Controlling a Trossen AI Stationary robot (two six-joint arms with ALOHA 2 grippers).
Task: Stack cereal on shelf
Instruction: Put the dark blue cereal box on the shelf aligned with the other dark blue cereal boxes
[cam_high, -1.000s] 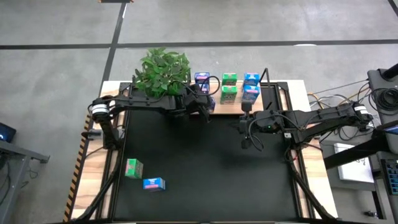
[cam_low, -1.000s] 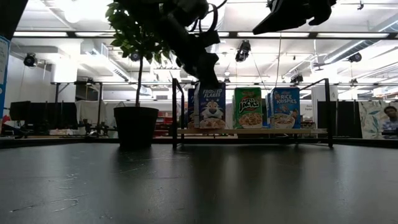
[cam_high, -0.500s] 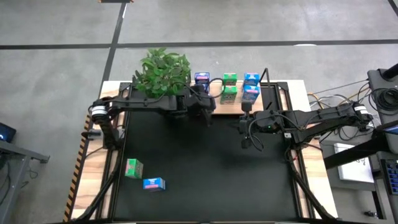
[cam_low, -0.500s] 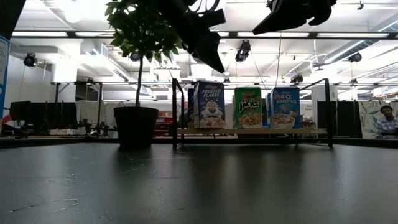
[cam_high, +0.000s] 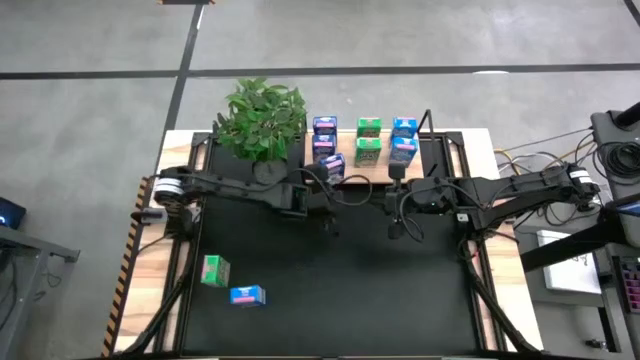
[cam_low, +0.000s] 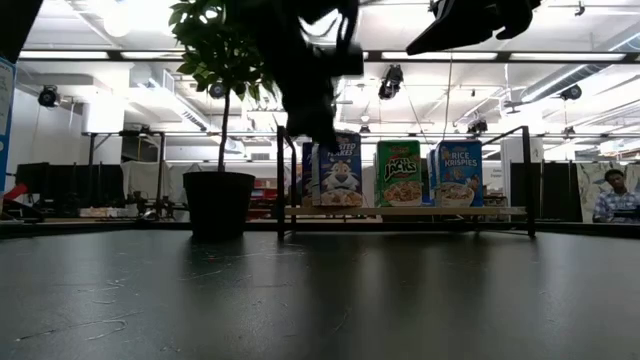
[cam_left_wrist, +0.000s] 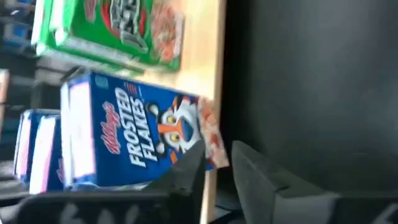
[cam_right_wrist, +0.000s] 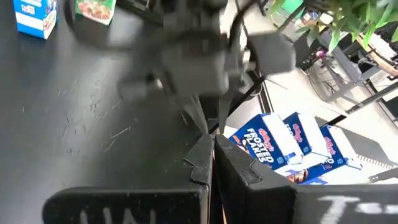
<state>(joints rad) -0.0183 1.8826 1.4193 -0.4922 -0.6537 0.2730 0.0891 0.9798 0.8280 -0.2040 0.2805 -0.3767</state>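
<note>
The wooden shelf (cam_high: 380, 178) stands at the table's far edge. On it stand three dark blue cereal boxes (cam_high: 330, 165), two green ones (cam_high: 367, 150) and two light blue ones (cam_high: 402, 150), all upright on their bases. The front dark blue box (cam_left_wrist: 137, 137) reads Frosted Flakes. My left gripper (cam_high: 328, 212) hangs over the black mat just in front of that box, its fingers (cam_left_wrist: 252, 177) a narrow gap apart with nothing between them. My right gripper (cam_high: 392, 205) waits shut and empty beside it, above the mat. A green box (cam_high: 215, 270) and a light blue box (cam_high: 247, 296) lie on the mat near the front left.
A potted plant (cam_high: 265, 115) stands at the far left, next to the shelf. A black frame post (cam_low: 282, 180) rises at the shelf's left end. The two grippers are close together in front of the shelf. A person sits in the room beyond the table (cam_low: 610, 195).
My left gripper has drawn back from the front dark blue box on the shelf toward the table's near edge and sunk a little, rolling as it went. The box has stayed upright on the shelf.
</note>
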